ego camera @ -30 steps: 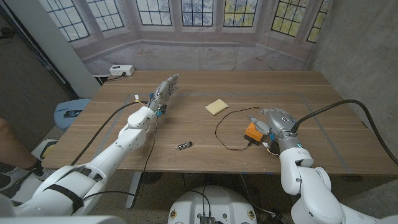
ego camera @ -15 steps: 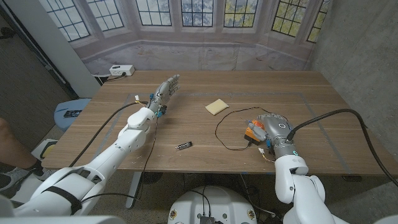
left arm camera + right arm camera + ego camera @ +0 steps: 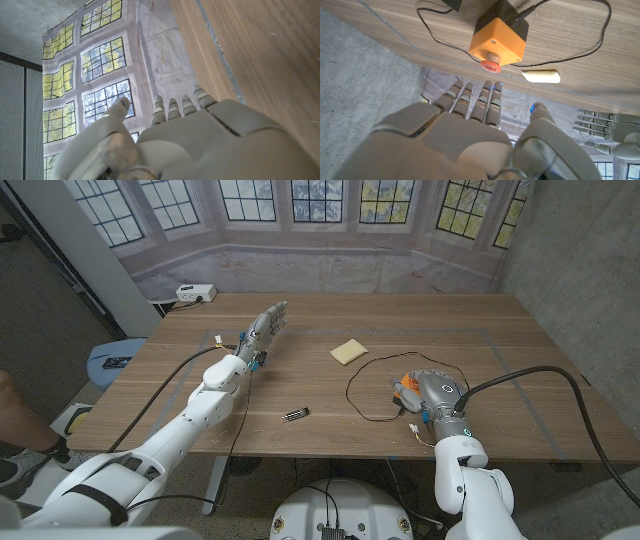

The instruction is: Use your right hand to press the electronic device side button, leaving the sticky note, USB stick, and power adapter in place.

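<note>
From the head view, the right hand (image 3: 437, 392) stands over the near right part of the wooden worktop (image 3: 480, 330), just beside the small orange box-shaped electronic device (image 3: 405, 389) and partly covering it; its fingers look extended and hold nothing. The thin black cable (image 3: 352, 385) loops out from the device toward the pale yellow square sticky note (image 3: 349, 351), and the small dark USB stick (image 3: 294, 414) lies well apart to the left, so the likeliest slip is a push that slides the light box and drags the cable rather than a brush against either. The worktop's near edge is close behind the hand — a shove that way could carry the device off. The left hand (image 3: 264, 329) hovers far across with fingers spread, gripping nothing, clear of the work. In the left wrist view, that hand's fingers (image 3: 183, 105) reach out straight beside bare wood. In the right wrist view, the red round side button (image 3: 490, 65) faces the right hand's fingers (image 3: 487, 102), near but apart — a glancing, off-centre press would likely twist the box instead of depressing it. A dark block at the frame's edge may be the power adapter; I cannot tell.
</note>
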You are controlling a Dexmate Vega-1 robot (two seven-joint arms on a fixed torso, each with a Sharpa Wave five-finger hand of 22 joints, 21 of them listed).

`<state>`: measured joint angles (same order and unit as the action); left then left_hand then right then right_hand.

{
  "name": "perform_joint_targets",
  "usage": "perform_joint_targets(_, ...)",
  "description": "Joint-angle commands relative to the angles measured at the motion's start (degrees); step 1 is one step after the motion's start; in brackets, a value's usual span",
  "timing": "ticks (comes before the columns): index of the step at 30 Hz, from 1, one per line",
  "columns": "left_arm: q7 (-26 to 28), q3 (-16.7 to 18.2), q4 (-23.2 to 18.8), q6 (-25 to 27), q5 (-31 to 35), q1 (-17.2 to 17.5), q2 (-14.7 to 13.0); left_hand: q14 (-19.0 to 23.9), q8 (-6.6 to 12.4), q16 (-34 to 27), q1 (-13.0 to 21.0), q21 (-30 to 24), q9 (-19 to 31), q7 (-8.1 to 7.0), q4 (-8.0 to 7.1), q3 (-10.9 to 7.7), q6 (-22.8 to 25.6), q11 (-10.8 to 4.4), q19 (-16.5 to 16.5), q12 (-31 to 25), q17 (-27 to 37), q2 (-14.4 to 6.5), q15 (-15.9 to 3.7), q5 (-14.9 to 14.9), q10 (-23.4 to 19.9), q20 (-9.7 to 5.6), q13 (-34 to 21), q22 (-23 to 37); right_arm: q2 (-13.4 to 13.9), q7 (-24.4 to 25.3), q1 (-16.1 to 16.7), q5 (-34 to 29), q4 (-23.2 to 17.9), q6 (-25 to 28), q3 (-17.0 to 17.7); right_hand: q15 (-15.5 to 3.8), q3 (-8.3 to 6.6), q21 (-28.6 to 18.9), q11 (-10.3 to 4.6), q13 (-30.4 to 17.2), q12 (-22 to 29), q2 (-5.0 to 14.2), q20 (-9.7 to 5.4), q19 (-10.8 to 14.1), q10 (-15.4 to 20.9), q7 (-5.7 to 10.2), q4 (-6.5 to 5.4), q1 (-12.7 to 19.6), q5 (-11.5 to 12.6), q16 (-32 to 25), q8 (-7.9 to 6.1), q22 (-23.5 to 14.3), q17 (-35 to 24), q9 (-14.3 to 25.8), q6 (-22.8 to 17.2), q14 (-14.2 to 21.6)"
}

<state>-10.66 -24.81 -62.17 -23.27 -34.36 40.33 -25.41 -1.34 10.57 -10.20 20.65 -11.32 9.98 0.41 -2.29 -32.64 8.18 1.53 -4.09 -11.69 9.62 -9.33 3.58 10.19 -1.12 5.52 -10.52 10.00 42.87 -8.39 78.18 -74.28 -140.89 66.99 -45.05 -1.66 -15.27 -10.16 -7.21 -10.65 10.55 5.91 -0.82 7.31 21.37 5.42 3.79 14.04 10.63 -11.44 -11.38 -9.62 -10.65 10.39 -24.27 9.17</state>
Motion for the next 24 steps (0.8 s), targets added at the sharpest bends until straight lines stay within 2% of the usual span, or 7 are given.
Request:
perform_joint_targets(1,1.1,0.1,-2.1,0.3,0.2,1.3,-0.5,-0.2,-0.12,0.1,-0.5,0.0,0.3,-0.10,-0.04,-0.45,0.0,0.07,0.3,0.1,0.1,-0.1,0.08,-0.1,0.3,0.00,-0.2,0.2,-2.9,-1.2,4.2,-2.2,1.3,-4.9,4.5,0.16,-0.30,-0.4,-0.01,0.0,0.4,-0.11,-0.16,-0.1,0.4,0.03,0.36,0.8,0.3,-0.1,-0.13,0.0,0.0,0.2,-0.6,0.5)
perform_joint_targets(11,2.3,0.0,-4.2,1.0,0.7,2.4,-1.0,-0.3,-0.10,0.1,-0.6,-0.1,0.3,-0.12,0.01,-0.54,0.0,0.09,0.3,0.1,0.1,-0.1,0.08,-0.1,0.3,0.01,-0.2,0.2,-4.3,0.3,6.5,-0.7,2.2,-8.4,7.9,0.14,-0.46,-0.4,-0.05,0.0,0.4,-0.11,-0.11,-0.2,0.5,0.07,0.61,1.0,0.2,-0.1,-0.13,0.0,0.0,0.2,-0.7,0.7)
perform_joint_targets(24,2.8,0.0,-5.4,1.5,0.8,3.0,-1.5,-0.3,-0.09,0.1,-0.7,-0.1,0.3,-0.12,0.08,-0.64,0.1,0.05,0.3,0.1,0.1,-0.1,0.12,-0.1,0.4,0.04,-0.2,0.2,-5.3,1.8,7.9,0.2,2.9,-10.6,9.7,0.12,-0.63,-0.5,0.04,0.0,0.4,-0.06,-0.17,-0.2,0.6,0.09,0.83,1.1,0.1,-0.1,-0.08,0.0,0.0,0.2,-0.7,0.8)
